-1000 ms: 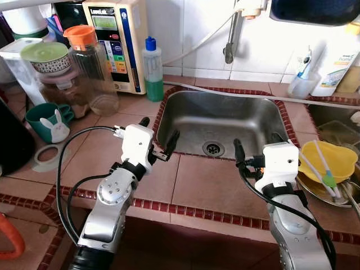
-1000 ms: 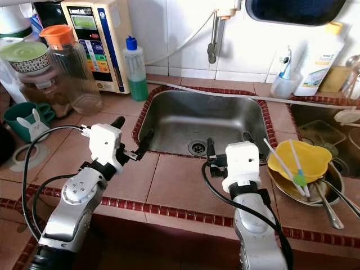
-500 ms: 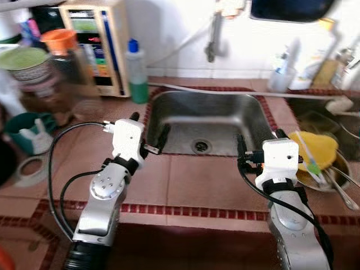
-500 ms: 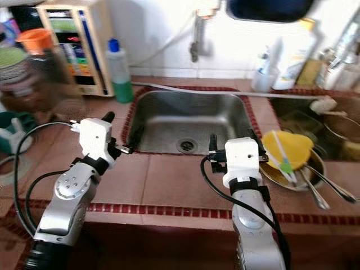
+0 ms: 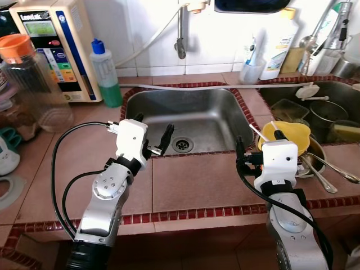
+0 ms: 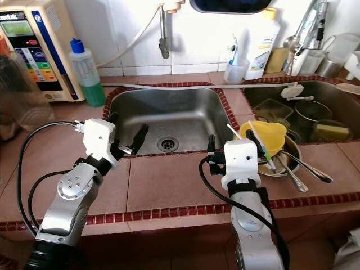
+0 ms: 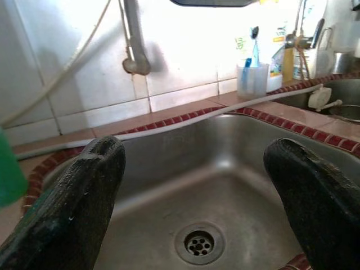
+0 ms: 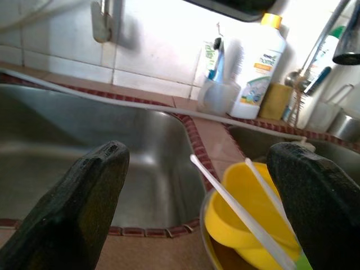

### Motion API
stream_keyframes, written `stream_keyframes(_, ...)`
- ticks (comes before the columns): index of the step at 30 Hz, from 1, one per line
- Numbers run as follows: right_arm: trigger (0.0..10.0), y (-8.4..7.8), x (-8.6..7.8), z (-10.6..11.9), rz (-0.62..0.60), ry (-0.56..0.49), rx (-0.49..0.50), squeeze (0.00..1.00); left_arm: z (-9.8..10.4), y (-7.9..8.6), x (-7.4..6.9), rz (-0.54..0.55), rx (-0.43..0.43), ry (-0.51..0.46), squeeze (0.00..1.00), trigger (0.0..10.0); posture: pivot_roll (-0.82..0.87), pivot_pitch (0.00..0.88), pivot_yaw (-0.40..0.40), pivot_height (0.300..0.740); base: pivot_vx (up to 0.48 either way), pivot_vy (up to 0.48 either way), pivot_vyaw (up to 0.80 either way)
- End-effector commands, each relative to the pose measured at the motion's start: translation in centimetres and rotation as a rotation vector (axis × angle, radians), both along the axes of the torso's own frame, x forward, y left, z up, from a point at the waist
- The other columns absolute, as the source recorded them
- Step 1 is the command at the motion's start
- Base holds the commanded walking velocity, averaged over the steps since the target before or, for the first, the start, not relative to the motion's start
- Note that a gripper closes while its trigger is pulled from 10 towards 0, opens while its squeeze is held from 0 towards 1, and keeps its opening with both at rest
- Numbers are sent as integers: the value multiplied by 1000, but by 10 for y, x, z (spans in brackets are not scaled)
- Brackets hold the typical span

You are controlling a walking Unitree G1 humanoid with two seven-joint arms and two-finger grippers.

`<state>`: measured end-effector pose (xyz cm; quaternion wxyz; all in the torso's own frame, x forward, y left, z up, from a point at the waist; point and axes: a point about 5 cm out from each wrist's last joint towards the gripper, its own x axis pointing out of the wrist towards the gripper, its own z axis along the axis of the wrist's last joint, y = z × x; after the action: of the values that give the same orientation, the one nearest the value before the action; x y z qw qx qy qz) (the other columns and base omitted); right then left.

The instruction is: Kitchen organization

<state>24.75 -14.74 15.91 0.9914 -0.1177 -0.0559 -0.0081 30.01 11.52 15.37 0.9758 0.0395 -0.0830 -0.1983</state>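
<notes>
Both arms reach over the tiled counter (image 5: 191,183) in front of a steel sink (image 5: 211,107). My left gripper (image 5: 153,127) is open and holds nothing, hovering at the sink's front left rim; in the left wrist view its fingers (image 7: 79,202) frame the drain (image 7: 198,244). Also open and holding nothing, my right gripper (image 5: 256,140) hovers at the sink's front right corner. Just right of it a yellow bowl (image 5: 289,134) with white sticks and a green-tipped utensil rests in a metal bowl (image 5: 312,151) with spoons. That yellow bowl (image 8: 253,208) lies beyond the right fingers (image 8: 84,202).
A second sink (image 5: 332,93) at the right holds pots and dishes. Along the back wall stand a green soap bottle (image 5: 107,73), a water machine (image 5: 48,45), a toothbrush cup (image 5: 250,67) and a white bottle (image 5: 279,39). A clear jar with an orange lid (image 5: 28,79) is far left.
The camera has turned to the right, so the whole scene has slid left and the second sink has come into sight. Both grippers stay open over the sink's front rim.
</notes>
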Motion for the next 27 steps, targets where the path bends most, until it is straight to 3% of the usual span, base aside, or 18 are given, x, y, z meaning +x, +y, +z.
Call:
stream_keyframes(1, 10000, 3, -1, 5, 5, -16, -10, 0, 0, 2, -1, 1, 2, 4, 0, 10000, 84, 0, 18, 740, 0, 0, -781)
stream_keyframes(20, 10000, -8, 3, 12, -68, -15, -85, 0, 0, 0, -1, -7, -1, 10, 0, 10000, 77, 0, 18, 740, 0, 0, -769)
stream_keyframes(27, 10000, -12, 8, 17, -69, 33, -49, 0, -1, -1, -3, -9, -2, 14, 0, 10000, 76, 0, 13, 740, 0, 0, 0)
